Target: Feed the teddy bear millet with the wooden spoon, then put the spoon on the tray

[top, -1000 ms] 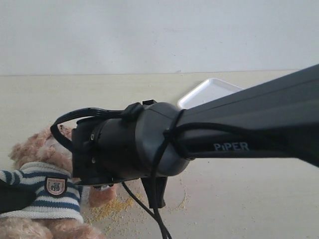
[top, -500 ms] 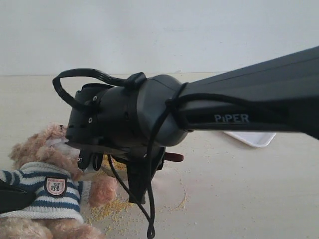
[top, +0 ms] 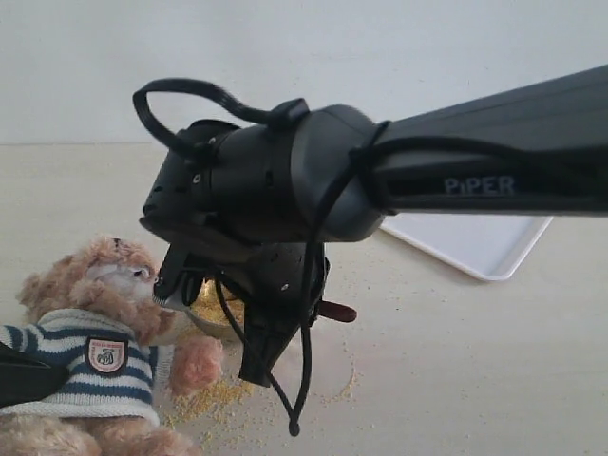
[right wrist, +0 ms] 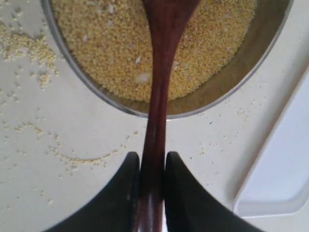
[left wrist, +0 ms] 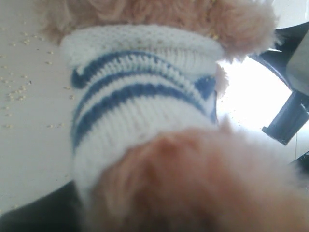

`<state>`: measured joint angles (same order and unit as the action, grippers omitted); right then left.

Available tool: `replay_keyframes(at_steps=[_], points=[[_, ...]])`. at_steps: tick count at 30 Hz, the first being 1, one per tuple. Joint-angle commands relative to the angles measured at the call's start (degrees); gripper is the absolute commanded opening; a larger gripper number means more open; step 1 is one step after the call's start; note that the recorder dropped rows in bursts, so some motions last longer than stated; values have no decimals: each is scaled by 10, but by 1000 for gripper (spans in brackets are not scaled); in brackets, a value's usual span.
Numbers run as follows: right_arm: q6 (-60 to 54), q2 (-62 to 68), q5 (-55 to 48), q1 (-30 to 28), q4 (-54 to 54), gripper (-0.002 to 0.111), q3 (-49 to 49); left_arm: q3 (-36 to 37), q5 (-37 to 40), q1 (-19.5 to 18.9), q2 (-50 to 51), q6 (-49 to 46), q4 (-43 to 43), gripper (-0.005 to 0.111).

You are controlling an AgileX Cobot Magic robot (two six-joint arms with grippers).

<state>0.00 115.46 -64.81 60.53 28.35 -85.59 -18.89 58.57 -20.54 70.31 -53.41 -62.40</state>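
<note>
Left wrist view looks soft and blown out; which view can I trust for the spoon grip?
Left wrist view: the teddy bear fills the frame, near fur blurred, a patch beside it blown white. Right wrist view: sharp, evenly lit; the right gripper pinches the wooden spoon, single millet grains show. Exterior view: the right arm blocks much.

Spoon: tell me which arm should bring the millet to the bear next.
Right. The right gripper is shut on the spoon, whose head reaches over the millet. The left wrist view is filled by the bear, close up, with no spoon.
</note>
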Motion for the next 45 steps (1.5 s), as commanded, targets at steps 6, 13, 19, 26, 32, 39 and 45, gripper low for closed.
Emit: replay_keyframes(at_steps=[6, 13, 19, 26, 32, 39, 45], points=[[0, -51, -5, -29, -56, 8, -4, -3, 8, -2, 2, -2, -8, 5], [-24, -69, -9, -64, -178, 8, -4, -3, 8, -2, 2, -2, -8, 5], [-57, -89, -11, -96, -291, 8, -3, -3, 8, -2, 2, -2, -8, 5], [-83, -105, -20, -81, -311, 8, -4, -3, 8, -2, 2, -2, -8, 5], [-96, -105, -24, -45, -303, 8, -11, -3, 8, -2, 2, -2, -8, 5], [-96, -109, -23, -15, -260, 8, -66, -3, 8, -2, 2, -2, -8, 5], [-95, -96, 21, 1, -177, 8, -71, -3, 8, -2, 2, -2, -8, 5]])
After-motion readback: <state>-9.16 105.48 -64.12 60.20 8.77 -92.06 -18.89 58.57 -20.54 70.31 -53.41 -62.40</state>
